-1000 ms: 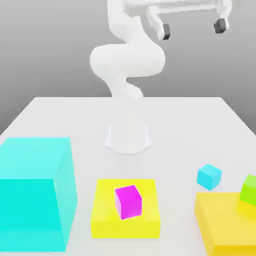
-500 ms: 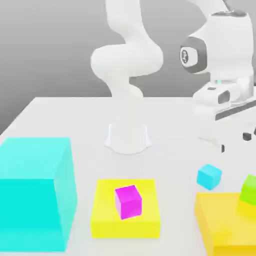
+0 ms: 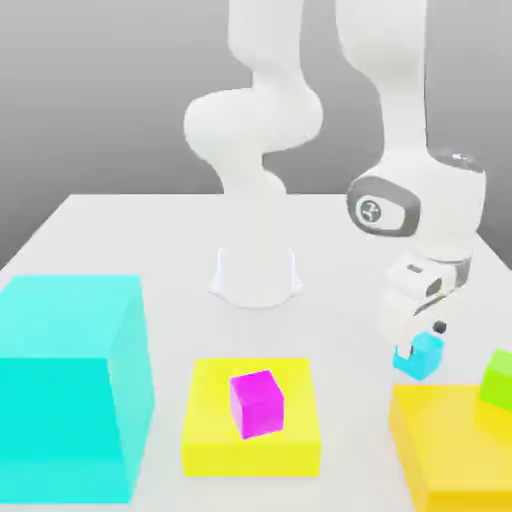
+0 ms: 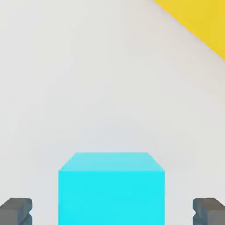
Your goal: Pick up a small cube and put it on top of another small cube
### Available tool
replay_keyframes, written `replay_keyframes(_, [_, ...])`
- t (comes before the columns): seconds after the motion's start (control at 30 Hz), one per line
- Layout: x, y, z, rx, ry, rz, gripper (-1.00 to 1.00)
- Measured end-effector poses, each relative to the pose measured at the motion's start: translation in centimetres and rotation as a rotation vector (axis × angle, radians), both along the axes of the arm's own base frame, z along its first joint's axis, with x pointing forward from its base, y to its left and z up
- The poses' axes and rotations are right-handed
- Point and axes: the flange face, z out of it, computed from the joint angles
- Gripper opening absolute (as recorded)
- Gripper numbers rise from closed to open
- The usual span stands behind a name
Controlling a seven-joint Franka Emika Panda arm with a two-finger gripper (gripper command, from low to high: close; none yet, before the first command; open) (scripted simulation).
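From the exterior view, the arm was bent low over the white table (image 3: 150, 230), and the gripper (image 3: 420, 340) was down at the small cyan cube (image 3: 428, 358), which sat on the table just beside the yellow block (image 3: 450, 450) at that view's right. The lime-green cube (image 3: 497, 378) rested on top of that yellow block, close by. Further off sat the magenta cube (image 3: 257, 402) on its own yellow slab (image 3: 250, 450), and the huge cyan block (image 3: 65, 380) stood at the view's left.

The cube looked rigid, flat-sided and probably light, with smooth faces that might slip, so a square pinch on two opposite sides, low and centred, seemed the safest hold.

A second earlier the hand was high above the scene with its fingers hanging apart; half a second earlier it was partway down, above the cube. The blocks had not shifted.

From the hand view, the cyan cube (image 4: 111, 189) lay squarely between the two dark fingertips (image 4: 16, 211), which stood wide apart with clear gaps on either side, nothing gripped yet. A corner of the yellow block (image 4: 202, 17) showed beyond
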Motion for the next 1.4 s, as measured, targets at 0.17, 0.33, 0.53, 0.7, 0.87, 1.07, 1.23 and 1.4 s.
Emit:
replay_keyframes(0.17, [0.0, 0.0, 0.0, 0.001, -0.001, 0.0, -1.0])
replay_keyframes(0.33, [0.2, 0.1, 1.9, 0.001, -0.004, 0.002, -1.0])
replay_keyframes(0.53, [0.3, 0.6, 6.4, 0.011, -0.011, 0.014, -1.0])
replay_keyframes(0.7, [2.6, 4.0, 9.4, 0.055, -0.048, 0.194, -1.0])
replay_keyframes(0.87, [5.0, 7.0, 12.3, 0.087, -0.087, 0.393, -1.0])
replay_keyframes(1.07, [7.3, 8.7, 14.7, 0.08, -0.099, 0.635, -1.0])
replay_keyframes(1.23, [9.9, 8.3, 16.2, 0.057, -0.089, 0.811, -1.0])
replay_keyframes(1.4, [12.4, 7.8, 17.7, 0.038, -0.075, 0.988, -1.0])
